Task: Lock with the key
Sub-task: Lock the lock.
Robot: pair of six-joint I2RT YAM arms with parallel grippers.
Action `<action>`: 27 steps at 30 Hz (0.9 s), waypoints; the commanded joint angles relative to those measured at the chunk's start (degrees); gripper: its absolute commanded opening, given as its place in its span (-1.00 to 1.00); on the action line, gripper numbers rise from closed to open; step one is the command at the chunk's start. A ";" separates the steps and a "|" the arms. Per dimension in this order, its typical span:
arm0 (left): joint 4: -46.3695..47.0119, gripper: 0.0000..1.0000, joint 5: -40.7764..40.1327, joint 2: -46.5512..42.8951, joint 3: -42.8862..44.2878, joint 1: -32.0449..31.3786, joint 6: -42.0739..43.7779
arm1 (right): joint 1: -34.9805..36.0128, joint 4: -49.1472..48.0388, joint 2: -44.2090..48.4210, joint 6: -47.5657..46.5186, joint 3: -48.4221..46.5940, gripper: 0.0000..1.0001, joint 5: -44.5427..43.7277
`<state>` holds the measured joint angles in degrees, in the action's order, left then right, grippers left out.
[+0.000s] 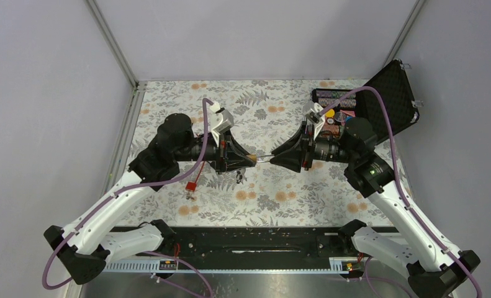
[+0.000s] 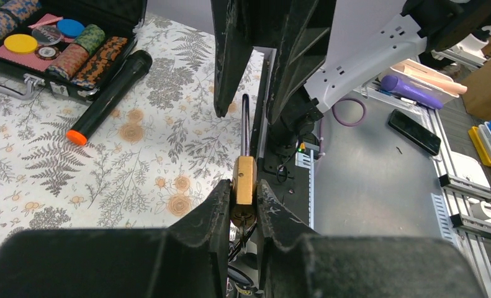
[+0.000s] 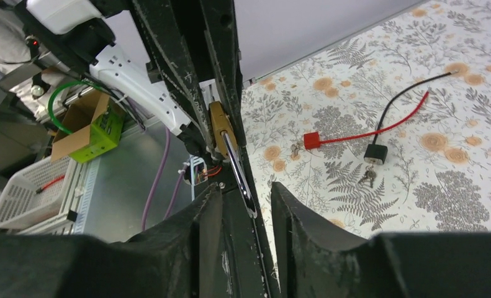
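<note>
Blocked at the centre of the counter [image 1: 261,99]: left jaws and right jaws nose to nose, bridged by the brass padlock [image 2: 243,180] and its long bar. Only a thin gap on either side of the bar inside the right jaws. Bare counter from 10 to 12 o'clock, up to the far wall. Closed off at 1 to 2 o'clock by the open case [image 1: 388,93], with a black cylinder [image 2: 109,93] lying just beside it. Low clutter at 6 to 7 o'clock, near the left jaws: red cable [image 3: 311,140], black cable [image 3: 375,153], the key [image 3: 367,178]. Bare cloth at 4 to 5 o'clock.
</note>
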<state>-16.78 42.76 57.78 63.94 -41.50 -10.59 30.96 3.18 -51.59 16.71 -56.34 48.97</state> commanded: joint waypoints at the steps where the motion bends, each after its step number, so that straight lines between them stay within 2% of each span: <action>1: 5.05 -1.00 4.03 -1.38 3.04 0.35 -1.08 | -0.20 -4.68 0.55 -0.86 -1.38 -0.20 4.93; 2: 5.33 -1.00 4.26 -1.37 2.99 0.33 -1.34 | -0.13 -4.91 0.54 -0.65 -1.37 -0.28 5.37; 6: 7.16 -1.00 5.10 -1.37 2.58 0.29 -2.63 | -0.18 -7.45 0.76 2.05 -0.85 -0.92 6.16; 7: 7.64 -1.00 5.17 -1.36 2.40 0.29 -2.90 | -0.12 -8.47 0.85 3.02 -0.78 -1.00 6.63; 12: 10.86 -1.00 6.56 -1.20 1.41 0.28 -5.52 | 0.35 -12.58 1.95 8.03 0.68 -1.00 5.26; 18: 20.45 -1.00 10.62 -0.54 -1.64 0.28 -13.43 | 3.70 -10.40 2.88 4.92 1.32 -1.00 -2.61; 23: 20.76 -1.00 11.33 -0.02 -2.11 0.27 -14.99 | 6.23 -11.10 2.74 1.92 2.24 -1.00 -10.07; 27: 19.45 -1.00 10.81 -0.20 -2.07 0.20 -14.30 | 6.90 -13.46 2.69 3.29 2.74 -1.00 -11.46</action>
<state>-3.99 51.55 57.47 61.65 -40.23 -23.62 36.21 -5.32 -47.64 20.51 -54.35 43.31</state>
